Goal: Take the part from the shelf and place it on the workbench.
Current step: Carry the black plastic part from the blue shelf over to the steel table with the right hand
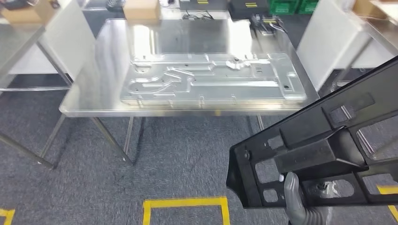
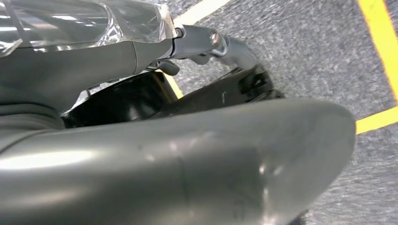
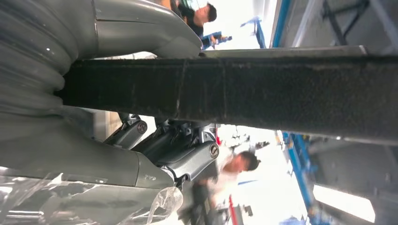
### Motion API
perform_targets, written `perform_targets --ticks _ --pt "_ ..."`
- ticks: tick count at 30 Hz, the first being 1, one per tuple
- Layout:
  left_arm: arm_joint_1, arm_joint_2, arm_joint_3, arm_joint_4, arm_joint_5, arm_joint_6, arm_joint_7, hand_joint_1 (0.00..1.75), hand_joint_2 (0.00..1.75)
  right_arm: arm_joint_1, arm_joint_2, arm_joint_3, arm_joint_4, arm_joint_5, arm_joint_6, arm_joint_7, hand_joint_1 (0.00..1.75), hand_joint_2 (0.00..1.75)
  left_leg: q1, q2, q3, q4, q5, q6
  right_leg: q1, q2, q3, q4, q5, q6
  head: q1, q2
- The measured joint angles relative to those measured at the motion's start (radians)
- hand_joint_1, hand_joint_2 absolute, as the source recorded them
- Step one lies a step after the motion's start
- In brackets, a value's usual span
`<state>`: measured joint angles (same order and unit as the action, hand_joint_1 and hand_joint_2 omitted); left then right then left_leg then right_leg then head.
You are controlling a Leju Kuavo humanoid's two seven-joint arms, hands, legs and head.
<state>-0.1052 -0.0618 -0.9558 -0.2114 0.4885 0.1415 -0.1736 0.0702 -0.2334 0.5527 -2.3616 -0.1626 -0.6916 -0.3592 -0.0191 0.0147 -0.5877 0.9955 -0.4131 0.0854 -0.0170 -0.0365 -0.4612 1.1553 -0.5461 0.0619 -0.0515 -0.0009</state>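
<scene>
One black part (image 1: 324,140), a long frame with rectangular cut-outs, is filling the lower right of the head view, slanting up toward the right edge. The right hand (image 1: 295,199) is gripping it from below, a grey finger curling up over the frame's lower rail near its left end. In the right wrist view the right hand (image 3: 70,117) is clamping around the part (image 3: 263,93), the thumb lying on one face and the darker fingers (image 3: 183,150) on the other, with the part's rough black edge running across the picture.

The part is hanging over grey carpet (image 1: 155,159), short of the workbench (image 1: 94,93) and apart from its near edge. A ribbed metal panel (image 1: 211,77) is lying flat on the steel top, covering most of the middle and right, leaving a bare strip along the left side. Yellow floor tape (image 1: 185,202) is marking a box below the bench's near edge. Steel-topped tables (image 1: 28,51) are standing to either side, with carpet between them and the bench.

The left hand (image 2: 178,154) is hanging over carpet and yellow tape (image 2: 375,119); whether its fingers are apart or curled I cannot tell.
</scene>
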Motion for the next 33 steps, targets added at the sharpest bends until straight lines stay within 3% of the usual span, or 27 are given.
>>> perform_targets --ticks 1,3,4,5,6,7,9,10,11,12,14,16,18,19,20,21,23,24,27,29,31,33 --pt "0.0 -0.001 0.0 0.0 0.0 -0.001 0.0 0.0 0.0 0.001 0.0 0.0 0.0 0.003 0.0 0.002 1.75 1.75 0.003 -0.011 0.015 -0.006 -0.009 0.003 0.0 0.019 -0.048 0.062 -0.012 0.001 0.002 0.0" --pt "0.002 -0.003 0.0 0.0 0.0 -0.001 0.001 0.0 0.0 0.006 0.0 0.0 0.0 0.008 0.0 0.004 1.75 1.75 0.009 -0.041 0.047 -0.012 -0.029 0.004 -0.001 0.031 -0.136 0.131 -0.092 0.004 0.003 0.0" --pt "0.003 -0.004 0.0 0.0 0.0 -0.001 0.001 0.0 0.0 0.008 0.0 0.0 0.0 0.011 0.0 0.005 1.75 1.75 0.012 -0.057 0.063 -0.014 -0.041 0.003 -0.001 0.031 -0.167 0.132 -0.135 0.007 0.003 0.0" --pt "0.004 -0.005 0.0 0.0 0.0 -0.001 0.0 0.0 0.0 0.009 0.0 0.0 0.0 0.015 0.0 0.005 1.75 1.75 0.016 -0.073 0.08 -0.014 -0.053 0.0 -0.003 0.032 -0.187 0.111 -0.159 0.011 0.004 0.0" --pt "0.005 -0.005 0.0 0.0 -0.001 -0.001 0.0 0.0 0.0 0.009 0.0 0.0 0.0 0.021 -0.001 0.005 1.75 1.75 0.019 -0.088 0.097 -0.014 -0.065 -0.004 -0.005 0.035 -0.196 0.069 -0.15 0.016 0.004 0.0" --pt "0.007 -0.005 0.0 0.0 -0.001 -0.001 0.0 0.0 0.0 0.01 0.0 0.0 0.0 0.032 -0.002 0.007 1.75 1.75 0.022 -0.101 0.11 -0.014 -0.078 -0.009 -0.008 0.045 -0.2 0.01 -0.097 0.021 0.004 0.0" --pt "0.007 -0.006 -0.001 0.0 -0.001 0.0 0.001 0.0 0.0 0.012 0.0 -0.001 -0.002 0.068 -0.003 0.02 1.75 1.75 0.024 -0.123 0.132 -0.013 -0.106 -0.022 -0.014 0.071 -0.198 -0.103 0.063 0.025 0.005 0.0" --pt "0.007 -0.006 -0.001 0.0 -0.002 0.0 0.002 0.0 0.0 0.012 0.0 -0.002 -0.006 0.094 -0.003 0.034 1.75 1.75 0.024 -0.132 0.139 -0.016 -0.117 -0.03 -0.014 0.081 -0.195 -0.134 0.122 0.02 0.005 0.0" --pt "0.006 -0.006 -0.001 0.0 -0.002 0.0 0.002 0.0 0.0 0.012 0.0 -0.004 -0.011 0.124 -0.003 0.051 1.75 1.75 0.023 -0.137 0.149 -0.015 -0.122 -0.037 -0.013 0.083 -0.191 -0.148 0.148 0.012 0.004 0.0" --pt "0.006 -0.006 -0.001 0.0 -0.002 0.001 0.003 0.0 0.0 0.01 0.0 -0.006 -0.02 0.154 -0.003 0.071 1.75 1.75 0.023 -0.139 0.154 -0.017 -0.124 -0.044 -0.011 0.077 -0.182 -0.149 0.15 0.0 0.004 0.0" --pt "0.005 -0.006 -0.001 0.0 -0.002 0.001 0.003 0.0 0.0 0.004 0.0 -0.016 -0.039 0.208 -0.003 0.11 1.75 1.75 0.023 -0.104 0.153 0.017 -0.126 -0.052 -0.013 0.065 -0.164 -0.153 0.145 -0.021 0.002 0.0" --pt "0.0 -0.006 -0.002 0.0 -0.001 0.002 0.003 0.0 0.0 0.0 -0.001 -0.03 -0.059 0.255 -0.003 0.152 1.75 1.75 0.024 -0.052 0.098 0.117 -0.16 -0.06 -0.012 0.052 -0.15 -0.154 0.135 -0.035 0.0 0.0" --pt "-0.007 -0.005 -0.002 0.0 0.002 0.003 0.003 0.0 0.0 -0.003 -0.001 -0.044 -0.082 0.296 -0.003 0.192 1.75 1.75 0.024 -0.033 0.013 0.239 -0.218 -0.067 -0.009 0.038 -0.142 -0.154 0.122 -0.041 -0.001 0.0" --pt "-0.008 -0.005 -0.002 0.0 0.003 0.004 0.003 0.0 0.0 -0.005 -0.002 -0.051 -0.093 0.312 -0.003 0.207 1.75 1.75 0.024 -0.032 -0.015 0.269 -0.231 -0.068 -0.009 0.031 -0.136 -0.154 0.116 -0.041 -0.001 0.0" --pt "-0.009 -0.005 -0.002 0.0 0.004 0.005 0.004 0.0 0.0 -0.008 -0.003 -0.058 -0.104 0.325 -0.003 0.22 1.75 1.75 0.024 -0.031 -0.027 0.264 -0.221 -0.067 -0.008 0.024 -0.128 -0.154 0.109 -0.041 -0.001 0.0" --pt "-0.009 -0.005 -0.002 0.0 0.005 0.006 0.005 0.0 0.0 -0.01 -0.004 -0.066 -0.115 0.337 -0.003 0.231 1.75 1.75 0.023 -0.029 -0.02 0.221 -0.187 -0.064 -0.007 0.018 -0.119 -0.154 0.102 -0.04 -0.001 0.0" --pt "-0.007 -0.004 -0.002 0.0 0.006 0.006 0.008 0.0 0.0 -0.013 -0.008 -0.079 -0.134 0.354 -0.003 0.247 1.75 1.75 0.018 -0.009 0.022 0.082 -0.094 -0.051 -0.005 0.008 -0.1 -0.154 0.09 -0.038 -0.001 0.0" --pt "-0.006 -0.003 -0.002 0.0 0.007 0.006 0.01 0.0 0.0 -0.014 -0.009 -0.086 -0.142 0.361 -0.003 0.256 1.75 1.75 0.012 0.002 0.037 0.03 -0.072 -0.044 -0.005 0.004 -0.095 -0.155 0.086 -0.035 -0.001 0.0" --pt "-0.002 -0.001 -0.002 0.0 0.007 0.004 0.016 0.0 0.0 -0.019 -0.015 -0.113 -0.164 0.373 -0.003 0.292 1.75 1.75 0.0 0.009 0.042 -0.01 -0.066 -0.029 -0.006 -0.009 -0.089 -0.161 0.079 -0.016 -0.002 0.0" --pt "0.0 -0.001 -0.002 0.0 0.007 0.003 0.018 0.0 0.0 -0.023 -0.02 -0.132 -0.176 0.38 -0.003 0.318 1.75 1.75 0.008 0.0 0.059 -0.029 -0.044 -0.017 -0.006 -0.007 -0.082 -0.157 0.068 -0.004 -0.002 0.0" --pt "0.0 -0.002 -0.002 0.0 0.007 0.002 0.019 0.0 0.0 -0.03 -0.029 -0.152 -0.189 0.39 -0.003 0.341 1.75 1.75 0.015 -0.01 0.079 -0.047 -0.033 -0.009 -0.006 0.015 -0.109 -0.088 0.028 0.003 -0.001 0.0" --pt "0.0 -0.003 -0.002 0.0 0.007 0.001 0.019 0.0 0.0 -0.034 -0.039 -0.169 -0.199 0.4 -0.003 0.365 1.75 1.75 0.014 -0.02 0.086 -0.049 -0.036 -0.004 -0.006 0.031 -0.181 0.042 -0.024 0.009 0.0 0.0"
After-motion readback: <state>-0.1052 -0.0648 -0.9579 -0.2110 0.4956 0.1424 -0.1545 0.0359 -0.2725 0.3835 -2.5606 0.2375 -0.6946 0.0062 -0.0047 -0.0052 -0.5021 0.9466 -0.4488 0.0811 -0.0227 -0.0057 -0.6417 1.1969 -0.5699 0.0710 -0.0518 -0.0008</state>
